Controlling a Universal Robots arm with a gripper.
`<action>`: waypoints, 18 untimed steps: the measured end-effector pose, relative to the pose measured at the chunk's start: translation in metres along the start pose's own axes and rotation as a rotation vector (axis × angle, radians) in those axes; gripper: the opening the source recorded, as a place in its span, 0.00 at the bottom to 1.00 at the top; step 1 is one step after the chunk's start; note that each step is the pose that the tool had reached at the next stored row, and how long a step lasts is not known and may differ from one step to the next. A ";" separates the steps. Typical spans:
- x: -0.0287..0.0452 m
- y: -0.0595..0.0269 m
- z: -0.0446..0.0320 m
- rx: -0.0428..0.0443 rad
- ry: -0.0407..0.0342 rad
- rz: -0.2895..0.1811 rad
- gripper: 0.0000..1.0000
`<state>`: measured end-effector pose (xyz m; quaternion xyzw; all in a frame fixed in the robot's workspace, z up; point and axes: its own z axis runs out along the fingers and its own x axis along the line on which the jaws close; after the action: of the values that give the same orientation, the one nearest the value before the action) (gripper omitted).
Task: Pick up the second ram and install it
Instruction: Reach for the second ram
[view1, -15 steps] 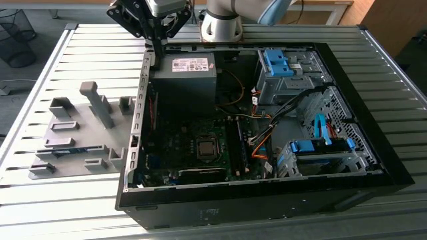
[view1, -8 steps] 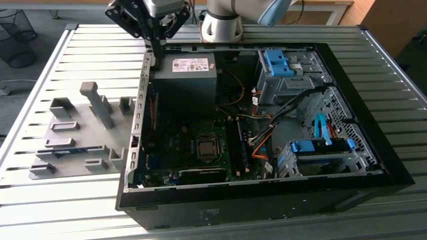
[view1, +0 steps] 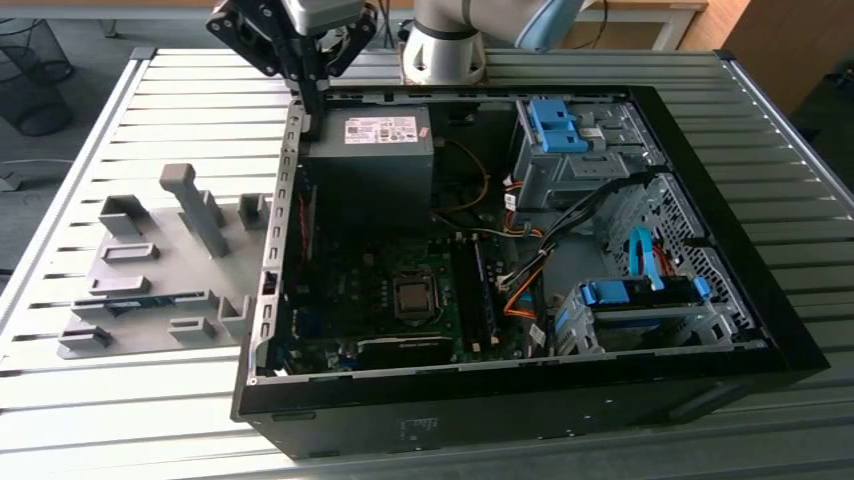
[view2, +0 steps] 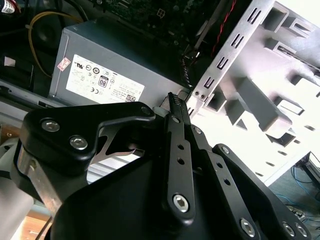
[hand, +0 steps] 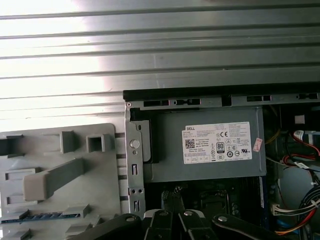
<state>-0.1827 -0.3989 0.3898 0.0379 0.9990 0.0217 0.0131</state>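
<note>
1. The end effector (view1: 315, 100) was narrow, fingertips drawn together with nothing between them. It hung just above the power supply (view1: 371, 165), at the corner nearest the case wall (view1: 284, 190).
2. We judged that wall the first hazard. It rose just beside the power supply, on the holder's side, so a low sideways sweep could catch the fingers on its metal edge.
3. Beyond the wall from the power supply, the grey holder (view1: 147, 250) carried tall upright blocks. A descent off line could knock one. Fingers this close together would, we thought, shove the stick rather than straddle it.
4. The second ram (view1: 147, 298) sat in a holder slot on the surface (view1: 160, 90). It was well apart from the power supply and from the end effector, and nothing gripped it.
</note>
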 end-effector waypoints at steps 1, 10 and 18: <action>0.0004 0.0000 0.0000 -0.0001 -0.0001 0.000 0.10; 0.0041 -0.0003 0.0002 0.0000 0.0000 0.000 0.10; 0.0079 -0.0006 0.0002 0.0000 0.0000 0.000 0.10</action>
<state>-0.1907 -0.3989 0.3893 0.0379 0.9990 0.0217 0.0131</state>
